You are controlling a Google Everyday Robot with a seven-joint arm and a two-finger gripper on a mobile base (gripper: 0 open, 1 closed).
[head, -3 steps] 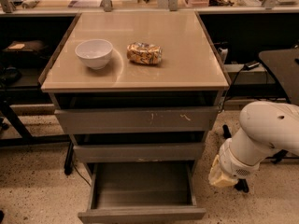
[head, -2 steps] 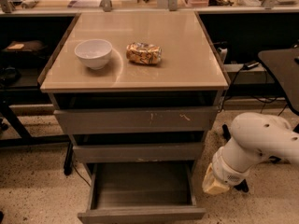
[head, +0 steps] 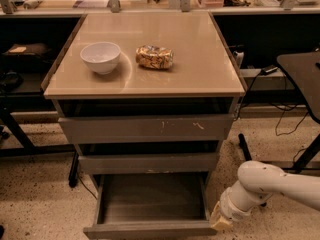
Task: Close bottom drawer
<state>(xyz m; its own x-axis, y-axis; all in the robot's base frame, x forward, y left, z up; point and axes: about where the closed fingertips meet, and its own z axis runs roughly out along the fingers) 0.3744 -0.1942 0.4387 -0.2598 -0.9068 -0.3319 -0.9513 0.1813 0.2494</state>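
Three drawers (head: pixel 145 129); bottom drawer (head: pixel 150 201) open; pincer (head: pixel 220 223) seemingly at its right corner.

— Where was the bottom drawer (head: pixel 151 204)?
— Lowest in the cabinet (head: pixel 200 71), pulled well out toward the camera and standing open. It was a shallow grey box with a short, plain front.
— Straight or skewed?
— Square to the cabinet, as far as could be seen.
— And the gripper (head: pixel 220 222)?
— Low on the right, just beside the drawer's right front corner; whether they touched could not be told.
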